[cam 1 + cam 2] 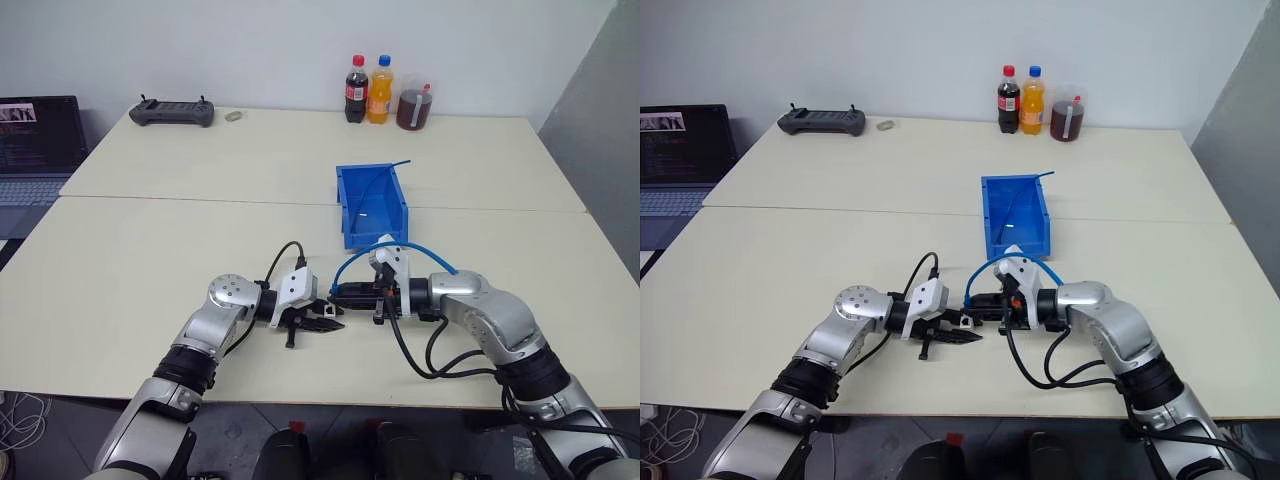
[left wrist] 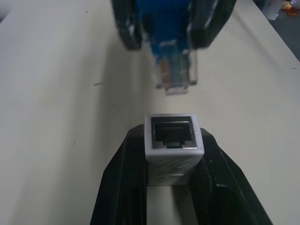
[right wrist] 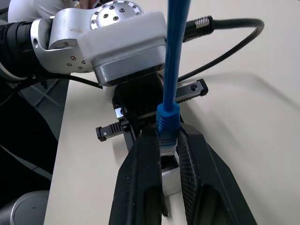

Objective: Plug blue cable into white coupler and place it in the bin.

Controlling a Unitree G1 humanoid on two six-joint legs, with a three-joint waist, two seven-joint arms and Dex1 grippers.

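- On the cream table (image 1: 150, 260), two tops butted together w/ a seam across; white wall behind.
- Far edge: black controller (image 1: 172, 112), small grey item (image 1: 234, 116) beside it, two bottles (image 1: 367, 89) (dark cola, orange) plus a jar of dark liquid (image 1: 413, 108).
- Laptop (image 1: 35, 140) w/ its screen on, off the table's left end.
- The bin (image 1: 371, 205) sits mid-table, just beyond my grippers; a thin blue line runs inside it and over its far right corner.
- My left gripper (image 1: 322, 322) is low over the near table, pointing right. Fingers (image 2: 119, 187) clenched on the white coupler (image 2: 172, 140), one on each side; dark socket opening faces up at my wrist camera, toward the plug.
- My right gripper (image 1: 345, 294) points left, tip to tip w/ the left one. Fingers (image 3: 140, 178) clamped on the blue cable (image 1: 385, 246) at its plug end; in the right wrist view the clear plug pokes out between them, and the cable runs up and away from it.
- Rest of the cable arcs up and over my right wrist.
- Plug vs coupler: in the left wrist view the plug hangs straight ahead of the socket w/ a visible gap, roughly lined up, not yet seated.
- Coupler and plug are both near the bin's front lip but outside it.
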